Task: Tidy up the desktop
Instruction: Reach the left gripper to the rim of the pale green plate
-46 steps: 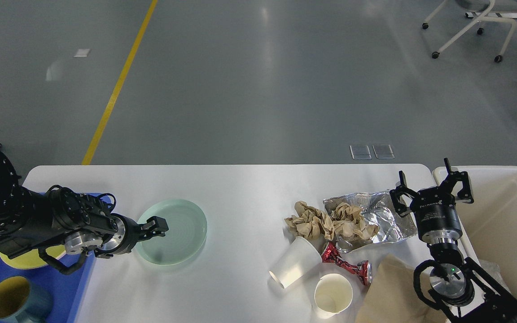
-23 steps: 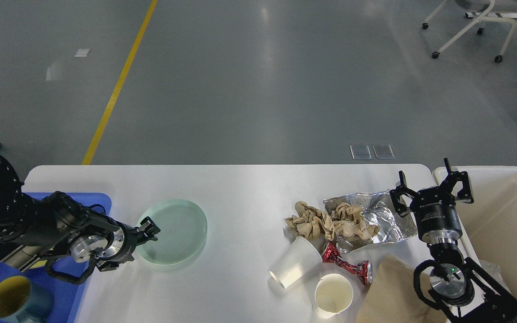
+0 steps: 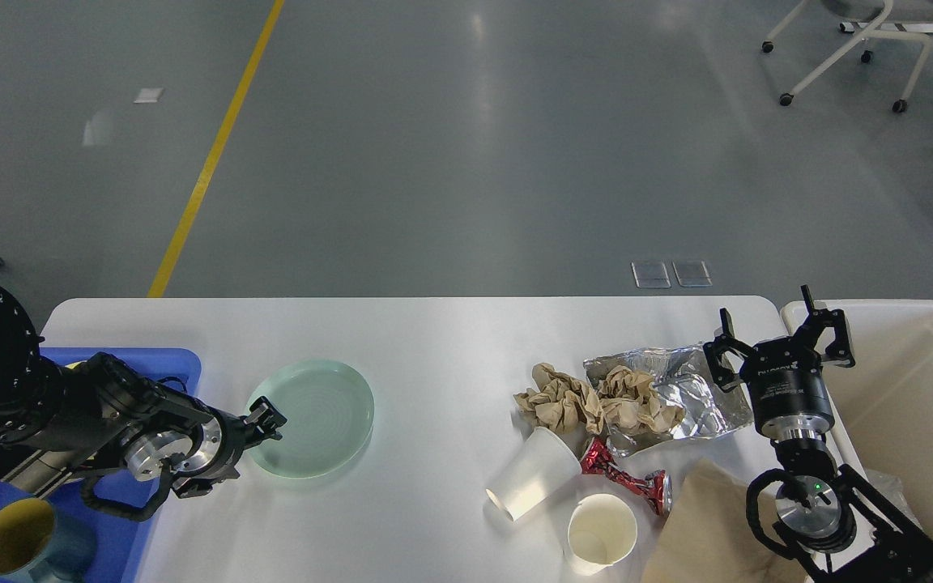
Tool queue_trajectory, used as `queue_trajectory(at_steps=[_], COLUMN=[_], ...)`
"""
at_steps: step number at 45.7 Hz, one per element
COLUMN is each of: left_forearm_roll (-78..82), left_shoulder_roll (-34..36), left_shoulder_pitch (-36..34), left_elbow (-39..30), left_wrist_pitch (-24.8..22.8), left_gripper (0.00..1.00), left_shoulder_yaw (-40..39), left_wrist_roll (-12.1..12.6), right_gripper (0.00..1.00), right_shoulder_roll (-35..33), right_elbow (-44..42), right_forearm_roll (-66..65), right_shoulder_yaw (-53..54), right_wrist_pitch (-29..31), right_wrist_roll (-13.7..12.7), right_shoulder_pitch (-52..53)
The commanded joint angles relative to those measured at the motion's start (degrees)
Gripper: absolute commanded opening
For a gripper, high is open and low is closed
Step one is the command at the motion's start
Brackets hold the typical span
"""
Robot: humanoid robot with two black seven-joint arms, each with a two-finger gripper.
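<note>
**Left gripper at the plate's rim**

The desktop (image 3: pixel 434 340) spreads wide across my view, long axis left to right. The green glass plate (image 3: pixel 313 417) lies just right of my left gripper (image 3: pixel 266 421), fingers at its near-left rim; whether they pinch it, I cannot tell. Right gripper (image 3: pixel 782 340) points level, spread, just right of the foil wrapper (image 3: pixel 693 389). Grey floor (image 3: pixel 466 146) beyond.

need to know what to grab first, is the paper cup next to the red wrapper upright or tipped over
Tipped over: the paper cup lies on its side on the desktop, mouth toward the far-right. A second cup stands upright.
</note>
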Motion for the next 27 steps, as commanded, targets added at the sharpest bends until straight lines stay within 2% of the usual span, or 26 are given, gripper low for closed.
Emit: queue_trajectory(at_steps=[1, 4, 10, 19, 27], left_forearm_roll=[0.3, 0.4, 0.7, 3.0, 3.0], left_shoulder_roll=[-0.1, -0.1, -0.2, -0.2, -0.2], left_shoulder_pitch=[0.7, 0.7, 0.9, 1.7, 2.0], left_elbow=[1.1, 1.4, 1.7, 2.6, 3.2], left_wrist_pitch=[-0.2, -0.3, -0.8, -4.5, -5.4], left_gripper=[0.73, 0.71, 0.61, 0.46, 0.42], left_shoulder_yaw=[0.0, 0.0, -0.1, -0.9, -1.1], left_wrist_roll=[0.3, 0.4, 0.5, 0.5, 0.6], right_gripper=[1.00, 1.00, 1.00, 1.00, 1.00], right_shoulder_roll=[0.0, 0.0, 0.0, 0.0, 0.0], right_elbow=[0.0, 0.0, 0.0, 0.0, 0.0], right_forearm_roll=[0.0, 0.0, 0.0, 0.0, 0.0], right_shoulder_yaw=[0.0, 0.0, 0.0, 0.0, 0.0], right_wrist_pitch=[0.0, 0.0, 0.0, 0.0, 0.0], right_wrist_roll=[0.0, 0.0, 0.0, 0.0, 0.0], right_shoulder_pitch=[0.0, 0.0, 0.0, 0.0, 0.0])
